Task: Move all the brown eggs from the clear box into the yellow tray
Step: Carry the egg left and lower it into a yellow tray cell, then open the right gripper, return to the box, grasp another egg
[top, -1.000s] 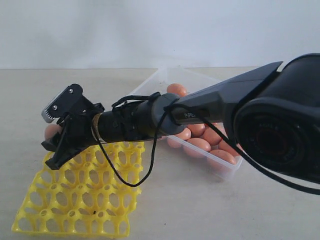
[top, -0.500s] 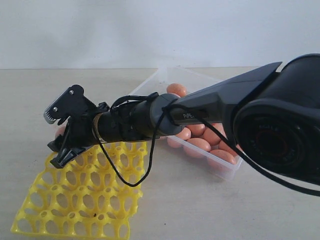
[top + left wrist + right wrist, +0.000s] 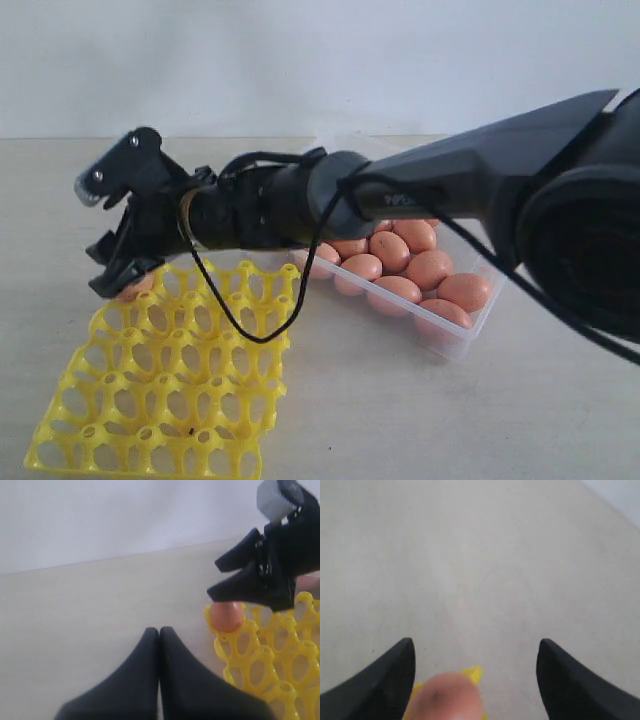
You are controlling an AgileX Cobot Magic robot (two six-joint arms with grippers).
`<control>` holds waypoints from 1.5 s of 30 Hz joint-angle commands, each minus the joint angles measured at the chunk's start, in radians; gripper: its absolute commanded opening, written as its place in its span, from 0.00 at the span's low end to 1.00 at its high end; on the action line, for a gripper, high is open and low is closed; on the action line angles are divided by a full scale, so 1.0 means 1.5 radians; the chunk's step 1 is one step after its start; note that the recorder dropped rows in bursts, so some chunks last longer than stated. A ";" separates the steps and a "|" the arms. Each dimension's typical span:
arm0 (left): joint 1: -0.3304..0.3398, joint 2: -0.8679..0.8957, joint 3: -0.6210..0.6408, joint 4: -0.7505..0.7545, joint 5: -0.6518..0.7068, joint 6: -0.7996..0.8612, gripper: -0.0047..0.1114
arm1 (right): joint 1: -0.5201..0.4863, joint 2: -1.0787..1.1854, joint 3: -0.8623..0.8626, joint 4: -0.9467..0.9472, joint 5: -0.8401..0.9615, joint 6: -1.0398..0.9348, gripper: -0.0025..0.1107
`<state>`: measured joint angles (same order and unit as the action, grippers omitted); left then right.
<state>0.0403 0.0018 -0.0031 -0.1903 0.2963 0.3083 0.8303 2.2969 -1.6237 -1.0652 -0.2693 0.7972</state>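
Observation:
One brown egg (image 3: 137, 287) sits in the far left corner cup of the yellow tray (image 3: 170, 385). My right gripper (image 3: 106, 264) hangs just above it, open, its fingers apart from the egg. In the right wrist view that egg (image 3: 447, 697) lies low between the spread jaws of the right gripper (image 3: 475, 645), over a tray corner (image 3: 474, 672). The left wrist view shows the same egg (image 3: 226, 616), the tray (image 3: 262, 655) and the right gripper (image 3: 215, 577) over them. My left gripper (image 3: 159, 630) is shut and empty, held above the table beside the tray. Several eggs (image 3: 430, 268) fill the clear box (image 3: 455, 345).
The right arm (image 3: 420, 200) stretches across the box and the tray's far edge, with a black cable (image 3: 245, 335) looping down over the tray. Bare beige table (image 3: 400, 420) lies in front of the box and to the tray's right.
The right gripper's jaws have spread and let go of the egg, which now rests in the tray's corner cup. The gripper has lifted slightly off it.

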 commanded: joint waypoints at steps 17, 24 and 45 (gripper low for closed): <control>-0.002 -0.001 0.002 0.001 -0.006 0.003 0.00 | -0.053 -0.318 0.053 0.323 0.888 -0.370 0.02; -0.002 -0.001 0.002 0.001 -0.005 0.003 0.00 | -0.331 -0.327 0.052 0.956 0.994 -0.819 0.02; -0.002 -0.001 0.002 0.001 -0.005 0.003 0.00 | -0.308 -0.193 0.052 0.778 0.975 -1.120 0.55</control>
<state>0.0403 0.0018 -0.0031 -0.1903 0.2963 0.3083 0.3691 1.9941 -1.5445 0.1194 1.1975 -0.8198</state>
